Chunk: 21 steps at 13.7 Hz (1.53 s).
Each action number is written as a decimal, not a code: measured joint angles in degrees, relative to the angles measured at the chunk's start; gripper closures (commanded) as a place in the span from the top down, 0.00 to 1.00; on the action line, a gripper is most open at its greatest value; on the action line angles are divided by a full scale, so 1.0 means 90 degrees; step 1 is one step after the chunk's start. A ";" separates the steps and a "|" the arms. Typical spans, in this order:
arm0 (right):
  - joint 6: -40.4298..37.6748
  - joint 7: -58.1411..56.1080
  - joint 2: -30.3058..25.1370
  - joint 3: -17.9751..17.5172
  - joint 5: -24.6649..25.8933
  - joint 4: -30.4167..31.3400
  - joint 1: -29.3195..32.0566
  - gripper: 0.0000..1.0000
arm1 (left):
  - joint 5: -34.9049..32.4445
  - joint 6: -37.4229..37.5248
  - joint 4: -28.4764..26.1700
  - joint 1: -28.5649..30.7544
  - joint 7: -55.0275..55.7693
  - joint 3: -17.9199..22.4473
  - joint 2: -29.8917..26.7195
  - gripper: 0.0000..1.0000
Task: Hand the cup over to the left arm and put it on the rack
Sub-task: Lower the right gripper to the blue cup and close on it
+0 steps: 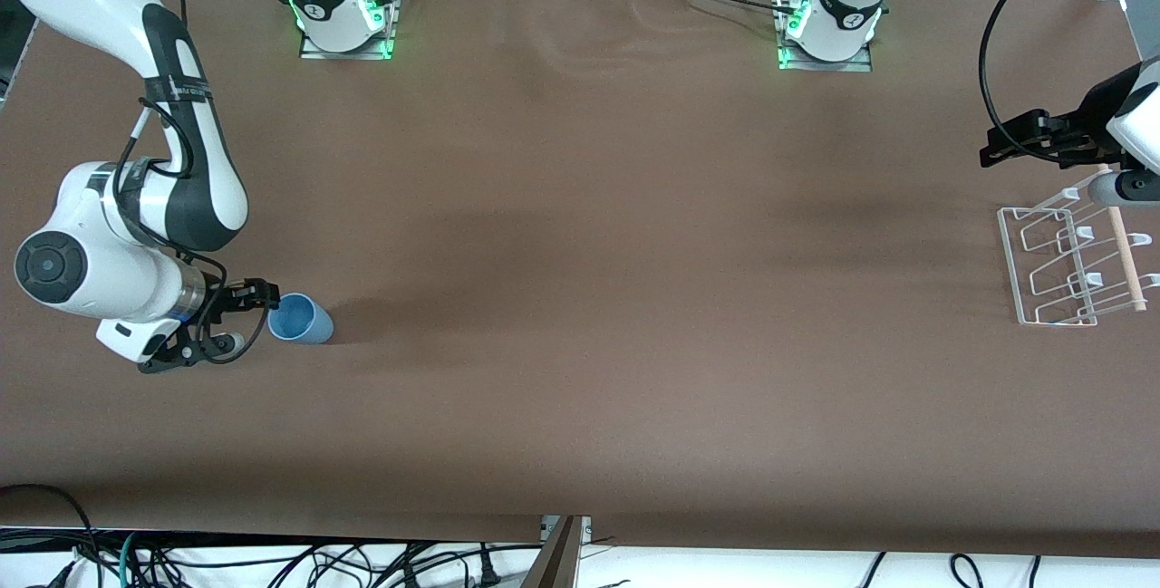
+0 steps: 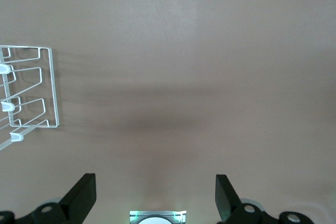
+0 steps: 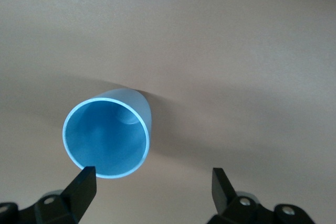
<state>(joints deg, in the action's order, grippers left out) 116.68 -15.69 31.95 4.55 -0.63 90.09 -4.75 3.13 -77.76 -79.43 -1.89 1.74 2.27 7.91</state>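
— How do we find the small light-blue plastic tumbler?

— We see it standing upright on the brown bench, at the right arm's end, mouth up and long axis vertical. In the right wrist view we look straight down into its open rim.

— And where does it lie relative to the fingers?

— The right arm's black two-finger gripper sits just beside it, fingers spread wide. We see one fingertip at the rim; the cup lies off to that finger's side, not centred in the gap. Whether they touch, we cannot tell.

— The other arm?

— The left arm's flat black gripper waits above the small white wire rack with the pale wooden dowel, its fingers also spread with nothing between them.
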 measured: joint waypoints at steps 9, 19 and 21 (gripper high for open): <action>0.0620 0.0000 0.0252 -0.0006 -0.0008 0.0239 -0.0004 0.91 | 0.0000 0.0000 0.0000 0.0000 0.0000 -0.0003 0.0000 1.00; 0.0655 0.0000 0.0307 -0.0030 -0.0030 0.0249 -0.0005 0.55 | 0.0003 0.0000 0.0000 0.0000 0.0000 -0.0004 0.0002 1.00; 0.0655 0.0000 0.0318 -0.0030 -0.0033 0.0249 -0.0005 0.48 | 0.0009 0.0000 0.0000 0.0000 0.0000 -0.0017 0.0003 1.00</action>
<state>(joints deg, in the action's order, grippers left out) 122.57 -15.69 34.82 4.27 -0.92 92.33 -4.79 3.21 -77.76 -79.43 -1.89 1.74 2.12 7.94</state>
